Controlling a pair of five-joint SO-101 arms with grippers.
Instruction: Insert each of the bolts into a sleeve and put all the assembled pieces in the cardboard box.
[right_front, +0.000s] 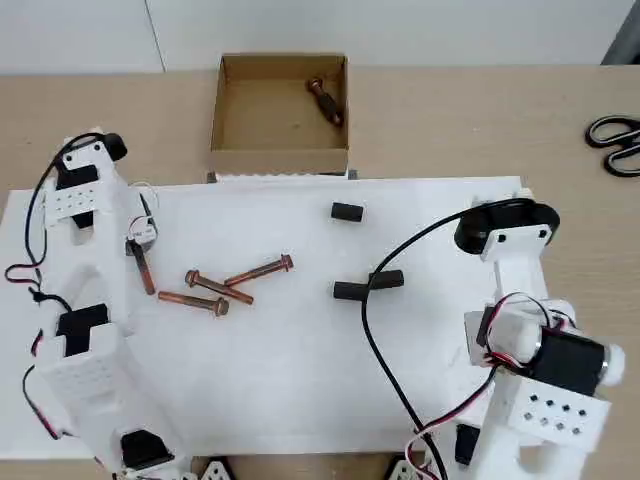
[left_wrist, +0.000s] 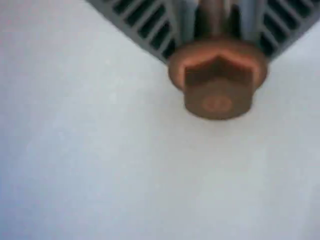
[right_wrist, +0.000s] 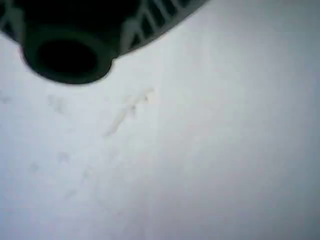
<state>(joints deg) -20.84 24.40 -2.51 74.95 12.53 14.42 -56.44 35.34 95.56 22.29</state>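
Hex head of the bolt (left_wrist: 217, 82) sits closest to my left wrist camera. My left hand (left_wrist: 212, 15) is clamped on its shank. My right hand (right_wrist: 75, 12) is closed on a sleeve (right_wrist: 67, 57), with the bore facing its camera. Each part's long axis runs across its own hand. The two hands are well apart, at opposite sides of the bench (right_front: 560, 110), so both must converge and line up. Loose bolts (right_front: 215, 287), loose sleeves (right_front: 347, 212) and a cable (right_front: 372, 320) lie between. One assembled piece (right_front: 326, 100) rests in the cardboard box (right_front: 280, 160).

Wooden table (right_front: 450, 110), white mat (right_front: 300, 390), scissors (right_front: 615, 143) near edge
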